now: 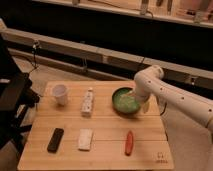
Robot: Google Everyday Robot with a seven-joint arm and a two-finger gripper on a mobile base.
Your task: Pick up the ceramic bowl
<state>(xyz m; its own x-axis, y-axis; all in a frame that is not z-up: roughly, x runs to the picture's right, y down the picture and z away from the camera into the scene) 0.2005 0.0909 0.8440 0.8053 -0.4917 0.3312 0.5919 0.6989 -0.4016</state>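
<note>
The ceramic bowl (pixel 124 102) is round, shallow and speckled green, and sits at the back right of the wooden table (pixel 105 131). My white arm reaches in from the right. My gripper (pixel 136 101) is at the bowl's right rim, right above or on it. The arm's wrist hides the fingertips and part of the rim.
A small white cup (pixel 60 93) stands at the back left. A white bottle (pixel 88 102) lies beside it. Along the front lie a black remote-like object (pixel 55 139), a white packet (pixel 85 139) and a red-orange stick (pixel 129 142). A dark chair (pixel 12 100) is at the left.
</note>
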